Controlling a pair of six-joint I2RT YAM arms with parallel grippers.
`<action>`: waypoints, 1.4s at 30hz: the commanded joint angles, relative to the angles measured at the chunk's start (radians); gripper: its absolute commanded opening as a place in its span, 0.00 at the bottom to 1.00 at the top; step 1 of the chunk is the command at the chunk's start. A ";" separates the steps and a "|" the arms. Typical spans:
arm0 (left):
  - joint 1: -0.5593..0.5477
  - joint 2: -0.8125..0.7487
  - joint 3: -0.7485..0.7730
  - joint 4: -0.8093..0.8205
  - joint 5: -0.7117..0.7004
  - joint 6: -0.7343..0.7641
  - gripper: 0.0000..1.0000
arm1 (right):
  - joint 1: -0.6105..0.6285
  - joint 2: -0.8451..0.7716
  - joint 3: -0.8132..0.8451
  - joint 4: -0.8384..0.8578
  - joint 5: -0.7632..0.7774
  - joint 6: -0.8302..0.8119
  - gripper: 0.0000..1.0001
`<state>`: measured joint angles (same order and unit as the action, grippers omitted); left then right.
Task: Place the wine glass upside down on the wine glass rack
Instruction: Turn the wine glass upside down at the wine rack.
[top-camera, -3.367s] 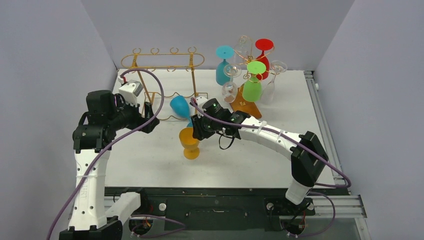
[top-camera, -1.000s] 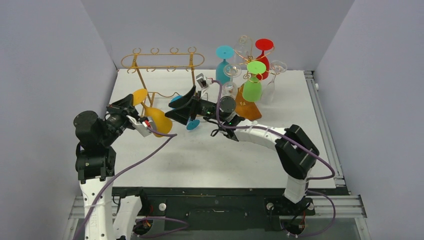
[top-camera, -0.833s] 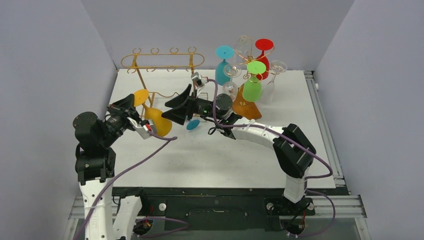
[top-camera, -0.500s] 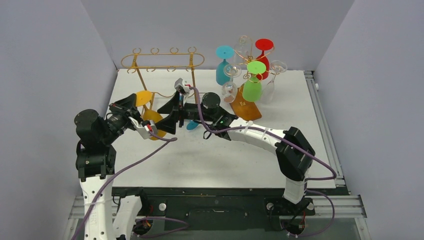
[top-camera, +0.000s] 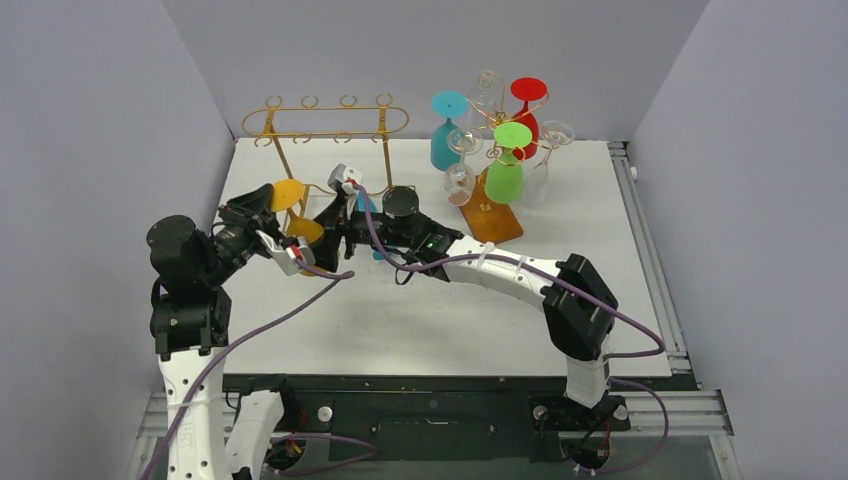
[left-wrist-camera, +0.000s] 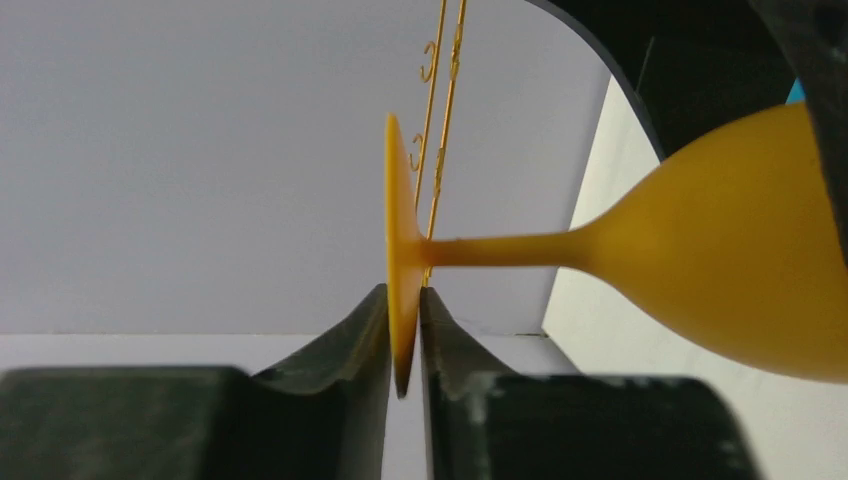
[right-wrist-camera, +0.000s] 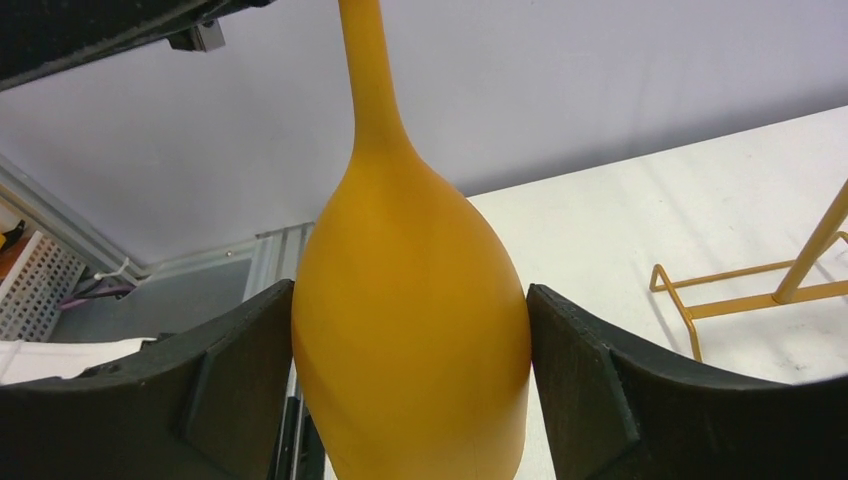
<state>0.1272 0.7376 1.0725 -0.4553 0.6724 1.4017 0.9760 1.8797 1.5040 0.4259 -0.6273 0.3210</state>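
Note:
The orange wine glass (top-camera: 303, 231) hangs upside down above the table, in front of the gold wire rack (top-camera: 325, 120). My left gripper (left-wrist-camera: 403, 300) is shut on the rim of the glass's round foot (left-wrist-camera: 398, 230), with the stem (left-wrist-camera: 500, 250) running off to the right. My right gripper (right-wrist-camera: 410, 300) reaches in from the right, and both its pads (right-wrist-camera: 560, 350) press against the sides of the orange bowl (right-wrist-camera: 410, 330). In the top view the right gripper (top-camera: 325, 225) hides part of the bowl.
A blue glass (top-camera: 378, 250) lies on the table under the right arm. At the back right stands a second rack on a brown base (top-camera: 495, 215), with several coloured and clear glasses hung on it. The gold rack's foot (right-wrist-camera: 740, 285) is close to the right.
My right gripper has swung left from beside the blue glass to the orange bowl, and its jaws have widened around it. The left gripper closed on the foot and moved up.

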 joint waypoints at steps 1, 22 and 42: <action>0.003 0.006 0.025 0.140 0.011 -0.132 0.35 | -0.002 0.022 0.040 0.034 0.079 -0.038 0.69; 0.127 0.552 0.508 0.268 -0.402 -0.917 0.96 | -0.044 0.208 0.284 0.035 0.403 -0.019 0.61; 0.164 0.848 0.579 0.433 -0.374 -1.069 1.00 | -0.043 0.347 0.427 0.069 0.477 0.058 0.60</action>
<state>0.2848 1.5700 1.6508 -0.1452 0.2768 0.3592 0.9253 2.2158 1.8629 0.4191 -0.1680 0.3508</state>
